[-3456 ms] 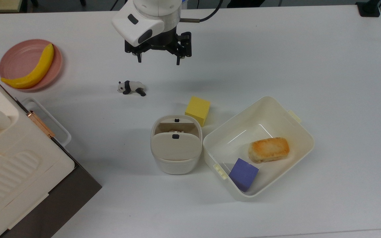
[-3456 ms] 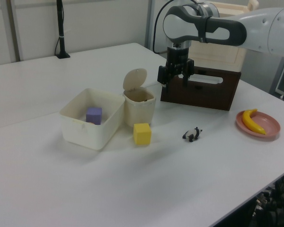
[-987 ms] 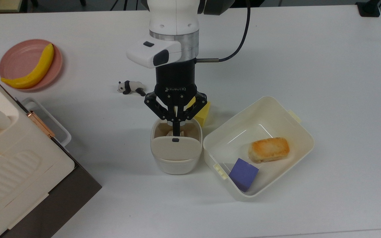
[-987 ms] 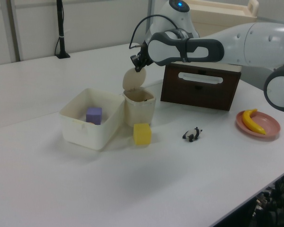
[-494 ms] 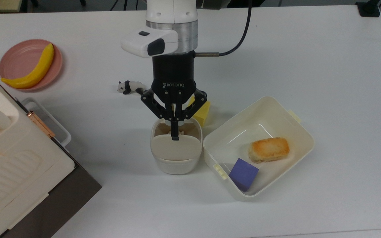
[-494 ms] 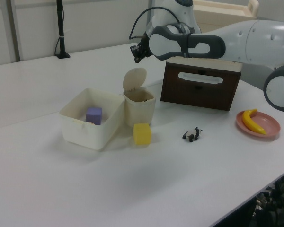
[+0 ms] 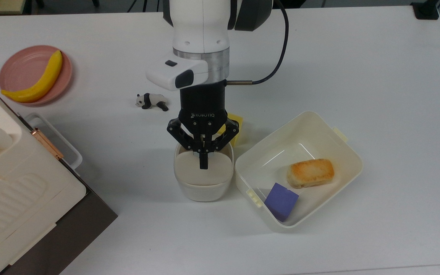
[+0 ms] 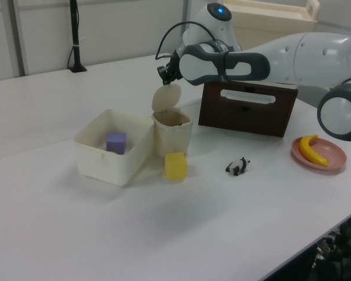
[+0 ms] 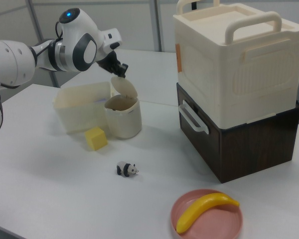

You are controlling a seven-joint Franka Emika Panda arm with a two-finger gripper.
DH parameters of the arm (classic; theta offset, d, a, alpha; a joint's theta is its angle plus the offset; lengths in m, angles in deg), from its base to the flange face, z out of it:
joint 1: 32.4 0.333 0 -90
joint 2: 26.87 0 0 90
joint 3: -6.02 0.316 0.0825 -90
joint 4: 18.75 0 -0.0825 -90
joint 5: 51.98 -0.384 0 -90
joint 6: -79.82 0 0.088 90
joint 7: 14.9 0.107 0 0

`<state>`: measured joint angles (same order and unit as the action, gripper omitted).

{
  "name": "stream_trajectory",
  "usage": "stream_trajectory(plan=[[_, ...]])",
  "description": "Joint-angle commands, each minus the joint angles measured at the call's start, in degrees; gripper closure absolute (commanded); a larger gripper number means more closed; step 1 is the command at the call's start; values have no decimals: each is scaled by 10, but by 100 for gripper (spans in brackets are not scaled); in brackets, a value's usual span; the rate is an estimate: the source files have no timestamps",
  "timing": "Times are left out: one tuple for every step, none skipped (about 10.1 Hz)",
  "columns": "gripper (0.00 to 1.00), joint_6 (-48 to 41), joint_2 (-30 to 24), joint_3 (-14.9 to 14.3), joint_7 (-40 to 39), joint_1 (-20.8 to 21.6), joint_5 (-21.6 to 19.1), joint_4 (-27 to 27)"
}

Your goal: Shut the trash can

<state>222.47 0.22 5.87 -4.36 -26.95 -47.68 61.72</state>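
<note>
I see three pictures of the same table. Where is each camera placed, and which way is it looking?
Top view: above the table, looking straight down; it shows the arm's wrist and gripper over the trash can.
Left view: beside the table, looking across it at the trash can, with the arm reaching in from the left view's right.
Right view: the opposite side, raised and looking down, with the arm entering from the right view's left and the gripper at the raised lid.
Both side views share the panda figure and banana.

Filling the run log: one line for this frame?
phase: closing | gripper: shut, at raised lid's top edge | trash can: lid still up, partly tipped | yellow cube: beside can
</note>
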Motion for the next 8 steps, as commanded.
stream_trajectory(plan=[[100,-117,-11,-1,-43,8,-8,15],[100,-134,-11,0,-45,10,-8,17],[100,-134,-10,3,-45,9,-8,23],[100,-134,-5,3,-46,9,-7,35],[100,-133,11,3,-47,12,-4,39],[100,-131,30,2,-47,24,2,40],[100,-131,34,2,-47,24,3,42],[100,-131,34,2,-47,24,3,44]])
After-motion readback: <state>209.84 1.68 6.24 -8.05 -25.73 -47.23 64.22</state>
